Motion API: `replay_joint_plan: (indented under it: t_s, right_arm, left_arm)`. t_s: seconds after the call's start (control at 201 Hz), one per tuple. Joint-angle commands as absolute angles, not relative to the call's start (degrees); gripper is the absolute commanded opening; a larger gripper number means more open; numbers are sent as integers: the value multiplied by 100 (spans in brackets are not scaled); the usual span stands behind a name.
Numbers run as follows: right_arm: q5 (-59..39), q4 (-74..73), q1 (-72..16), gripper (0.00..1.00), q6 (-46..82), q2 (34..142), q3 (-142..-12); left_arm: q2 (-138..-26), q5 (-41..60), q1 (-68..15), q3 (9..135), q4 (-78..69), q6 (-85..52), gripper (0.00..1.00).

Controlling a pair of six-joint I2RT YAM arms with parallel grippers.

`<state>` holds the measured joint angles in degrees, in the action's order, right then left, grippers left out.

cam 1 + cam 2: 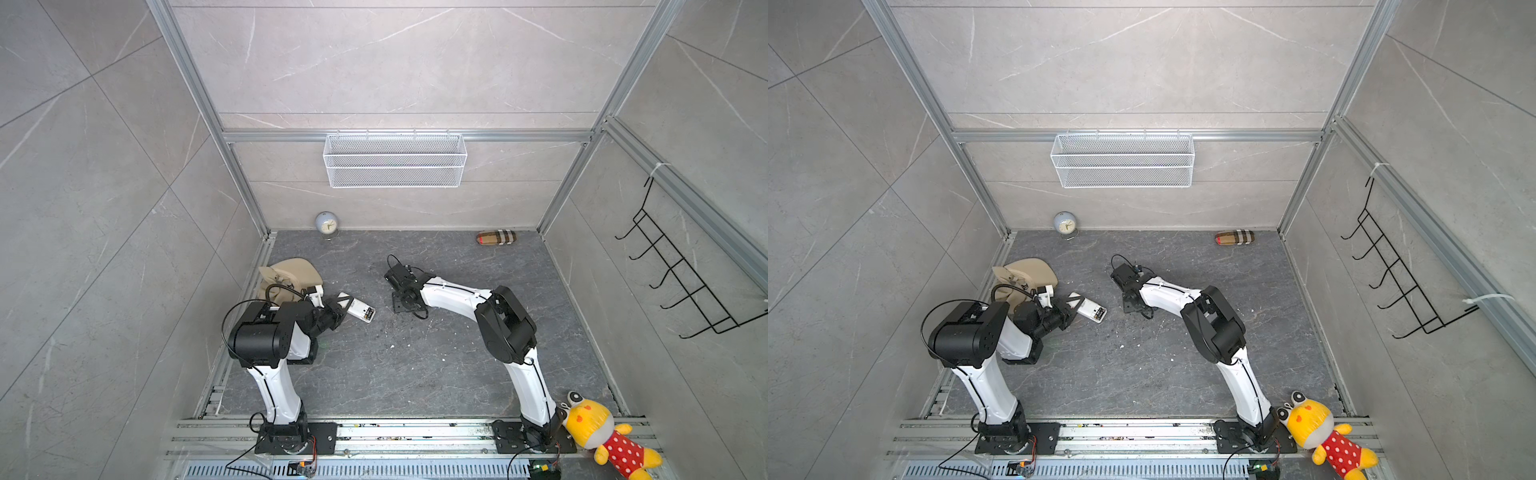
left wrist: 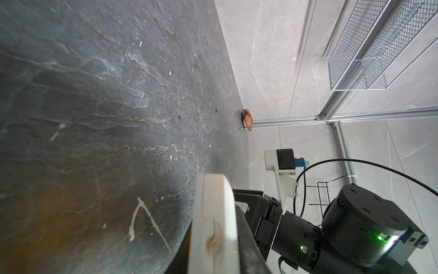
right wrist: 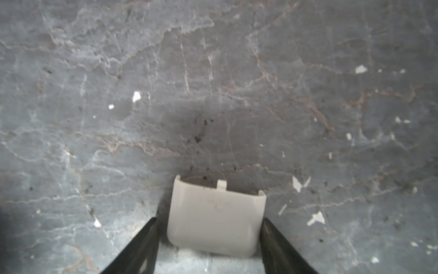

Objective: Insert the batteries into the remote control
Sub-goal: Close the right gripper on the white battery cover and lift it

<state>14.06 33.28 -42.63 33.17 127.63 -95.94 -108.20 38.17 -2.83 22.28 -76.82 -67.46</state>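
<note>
In both top views the dark bench (image 1: 415, 374) is seen under both arms. The left tool (image 1: 344, 306) is clamped on one end of the remote control (image 1: 360, 311), which is found near the bench's left side with its uncovered battery bay (image 1: 367, 313) turned up. In the right wrist view the right tool (image 3: 209, 219) is spread around the white cover (image 3: 215, 208), which is laid flat on the bench; a gap is left beside one finger.

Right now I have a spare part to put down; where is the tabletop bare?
Barest: front-centre tabletop between left arm and right arm, only white specks. The back strip between the clock and plaid pouch. Crowded: the left, where cap, left gripper and remote control bunch, and mid-table where the right gripper straddles the battery cover.
</note>
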Motion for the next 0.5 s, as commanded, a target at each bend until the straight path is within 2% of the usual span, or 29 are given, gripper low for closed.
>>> replay_joint_plan:
  t_s: [0.0,0.269,0.493]
  right_arm:
    - [1304,3603,-4298,68,3513,13007,-9831]
    - [1283,3764,-4300,70,4148,13114,-9823]
    - [1296,3727,-4304,58,4225,13118,-9751]
  left_arm:
    - [-10846,3997,-255,2340,-8101,-6746,0]
    - [-10837,3999,-255,2349,-8097,-6759,0]
    - [-10830,4000,-255,2347,-8096,-6759,0]
